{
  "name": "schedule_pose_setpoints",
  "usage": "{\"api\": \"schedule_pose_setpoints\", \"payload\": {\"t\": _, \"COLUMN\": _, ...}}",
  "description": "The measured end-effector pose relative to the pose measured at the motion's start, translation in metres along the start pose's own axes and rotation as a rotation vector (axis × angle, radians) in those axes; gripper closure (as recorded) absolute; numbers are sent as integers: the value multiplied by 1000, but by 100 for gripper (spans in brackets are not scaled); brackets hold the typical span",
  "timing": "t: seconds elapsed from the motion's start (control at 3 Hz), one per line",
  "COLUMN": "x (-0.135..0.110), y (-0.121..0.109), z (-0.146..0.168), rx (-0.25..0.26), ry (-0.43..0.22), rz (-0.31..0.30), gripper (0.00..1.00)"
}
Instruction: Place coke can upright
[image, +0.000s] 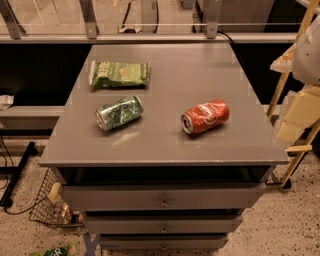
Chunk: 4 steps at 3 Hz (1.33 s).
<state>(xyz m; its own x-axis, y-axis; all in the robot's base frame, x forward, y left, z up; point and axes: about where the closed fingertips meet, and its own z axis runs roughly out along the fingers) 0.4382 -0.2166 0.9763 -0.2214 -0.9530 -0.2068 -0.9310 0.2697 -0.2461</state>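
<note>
The coke can (205, 116) is red with white script and lies on its side on the right half of the grey cabinet top (200, 70). Its silver end faces front-left and its body looks slightly dented. My gripper (296, 122) shows as pale cream parts at the right edge of the view. It is beyond the cabinet's right edge, well to the right of the can and apart from it. Nothing is between it and the can.
A green patterned can (119, 112) lies on its side on the left half. A green snack bag (119, 74) lies flat behind it. Drawers (164, 200) are below the top. A wire basket (50, 202) sits on the floor at left. A wooden frame (290, 80) stands at right.
</note>
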Motion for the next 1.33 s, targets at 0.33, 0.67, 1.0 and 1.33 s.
{"api": "schedule_pose_setpoints", "payload": {"t": 0.33, "x": 0, "y": 0, "z": 0, "rx": 0, "ry": 0, "rz": 0, "gripper": 0}}
{"api": "schedule_pose_setpoints", "payload": {"t": 0.67, "x": -10, "y": -8, "z": 7, "rx": 28, "ry": 39, "rz": -86, "gripper": 0}}
{"api": "schedule_pose_setpoints", "payload": {"t": 1.0, "x": -32, "y": -33, "z": 41, "rx": -8, "ry": 105, "rz": -329, "gripper": 0}}
{"api": "schedule_pose_setpoints", "payload": {"t": 1.33, "x": -46, "y": -47, "z": 69, "rx": -73, "ry": 125, "rz": -515, "gripper": 0}}
